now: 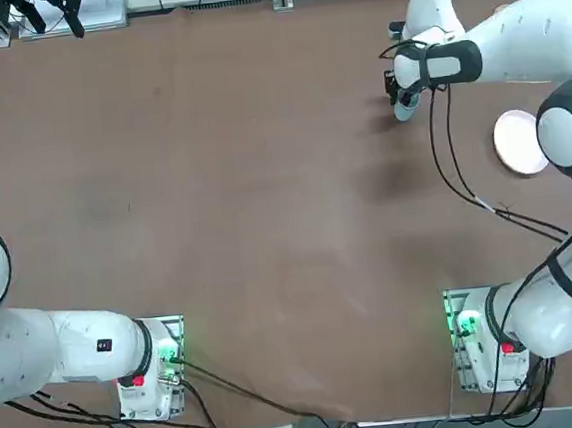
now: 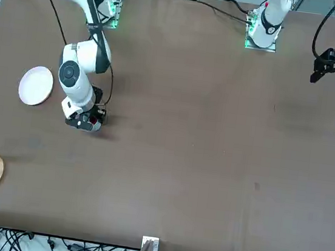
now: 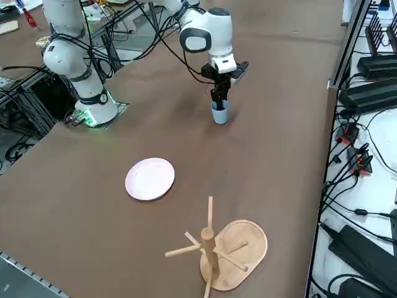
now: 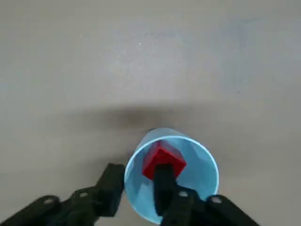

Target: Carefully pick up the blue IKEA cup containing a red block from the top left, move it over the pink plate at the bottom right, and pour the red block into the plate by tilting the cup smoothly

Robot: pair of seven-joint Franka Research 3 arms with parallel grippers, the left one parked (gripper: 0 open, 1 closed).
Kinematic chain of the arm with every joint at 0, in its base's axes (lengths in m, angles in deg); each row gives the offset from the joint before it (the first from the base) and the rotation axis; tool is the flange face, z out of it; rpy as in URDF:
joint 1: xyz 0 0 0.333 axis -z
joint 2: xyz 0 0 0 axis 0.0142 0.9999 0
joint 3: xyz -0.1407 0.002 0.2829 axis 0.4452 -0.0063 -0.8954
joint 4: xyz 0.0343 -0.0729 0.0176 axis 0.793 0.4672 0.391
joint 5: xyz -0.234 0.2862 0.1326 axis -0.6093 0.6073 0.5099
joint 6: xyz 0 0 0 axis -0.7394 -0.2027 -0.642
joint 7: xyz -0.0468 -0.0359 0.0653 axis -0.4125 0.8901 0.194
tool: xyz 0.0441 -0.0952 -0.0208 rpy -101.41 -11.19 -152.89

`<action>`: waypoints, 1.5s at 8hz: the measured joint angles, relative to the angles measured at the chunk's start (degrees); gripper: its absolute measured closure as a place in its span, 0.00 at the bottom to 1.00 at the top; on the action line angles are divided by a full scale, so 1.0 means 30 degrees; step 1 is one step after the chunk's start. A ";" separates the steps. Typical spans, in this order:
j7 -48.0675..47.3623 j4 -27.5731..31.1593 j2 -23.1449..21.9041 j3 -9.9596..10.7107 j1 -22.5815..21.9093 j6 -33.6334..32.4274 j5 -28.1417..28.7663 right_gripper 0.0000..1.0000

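Note:
The blue IKEA cup (image 4: 188, 165) stands upright on the brown table, far from the robot's base, with the red block (image 4: 163, 159) lying inside it. My right gripper (image 4: 138, 173) hangs straight down over the cup (image 3: 219, 113). One finger is inside the cup and the other outside, so they straddle its wall. Blue shows between the inner finger and the wall, so the jaws are open. The pale pink plate (image 3: 150, 179) lies flat and bare, well apart from the cup and nearer the right arm's base. From overhead, the hand covers most of the cup (image 1: 406, 110).
A tan wooden oval dish with a pegged stand (image 3: 226, 248) sits beyond the plate (image 2: 36, 85) near the table's right edge. Cables trail from the right arm (image 1: 463, 173) across the table between cup and plate. Boxes and wires line the floor beside the table.

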 joint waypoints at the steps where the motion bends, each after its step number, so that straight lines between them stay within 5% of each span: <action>1: -0.0044 -0.0002 0.0000 -0.0001 0.0000 0.0000 0.0000 0.74; 2: -0.0091 -0.0003 0.0000 -0.0004 -0.0002 0.0000 0.0000 0.78; 3: -0.0279 -0.0014 -0.0009 -0.0001 -0.0003 0.0002 -0.0003 0.97; 8: -0.0466 -0.0059 -0.0145 0.0045 0.0060 -0.0088 -0.0003 0.97; 12: -0.0439 -0.1437 -0.0790 0.0068 0.0216 -0.3602 -0.0003 0.97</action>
